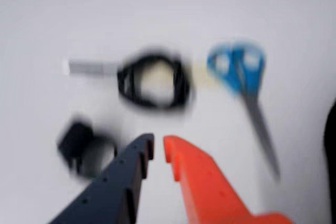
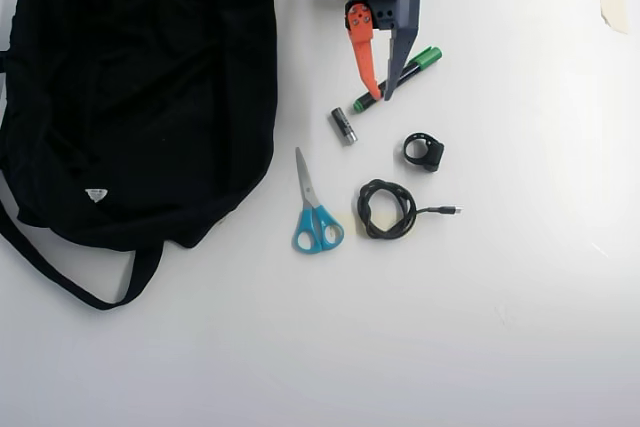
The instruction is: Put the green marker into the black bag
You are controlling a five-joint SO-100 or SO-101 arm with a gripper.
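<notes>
Gripper (image 2: 381, 95) narrowly parted above green marker (image 2: 397, 78) near table's (image 2: 520, 327) top edge in overhead view, nothing grasped, black bag (image 2: 140, 87) filling top-left corner, lower table bare.

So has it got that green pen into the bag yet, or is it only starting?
Only starting. Nothing is in the black bag yet: the green marker lies on the table, well apart from it. In hand: the gripper hangs over the marker with its jaws slightly apart, straddling the barrel in the overhead view, not visibly clamped. Left to do: close on the marker, lift it, carry it across and drop it into the bag.
</notes>
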